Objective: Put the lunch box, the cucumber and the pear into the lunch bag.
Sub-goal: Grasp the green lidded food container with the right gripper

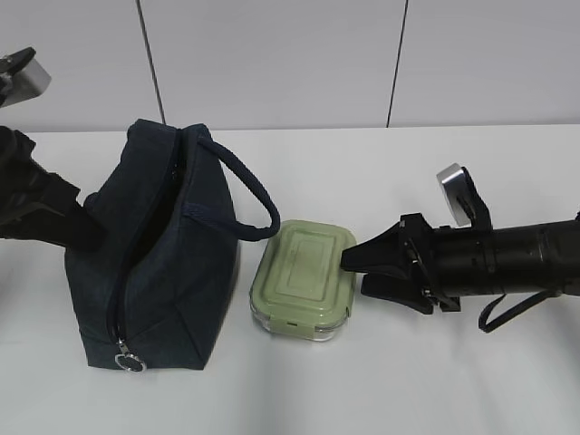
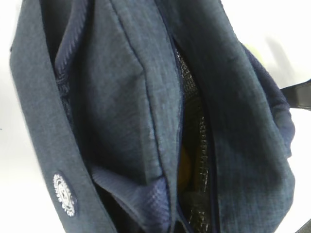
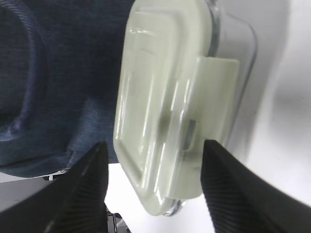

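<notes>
Here you have a plain white bench (image 1: 381, 381) under pale wall panels (image 1: 272, 54), with bare surface along its front edge and right side. The lunch bag (image 1: 159, 263) stands toward the left edge, zipper open, handle looping toward the lunch box (image 1: 302, 281) just beside it. Your right gripper (image 1: 362, 272) is spread, its fingers (image 3: 228, 189) either side of the box's near end, not visibly closed on it. Your left gripper sits behind the bag; you cannot tell its state. Something yellow (image 2: 187, 167) shows inside the bag.
</notes>
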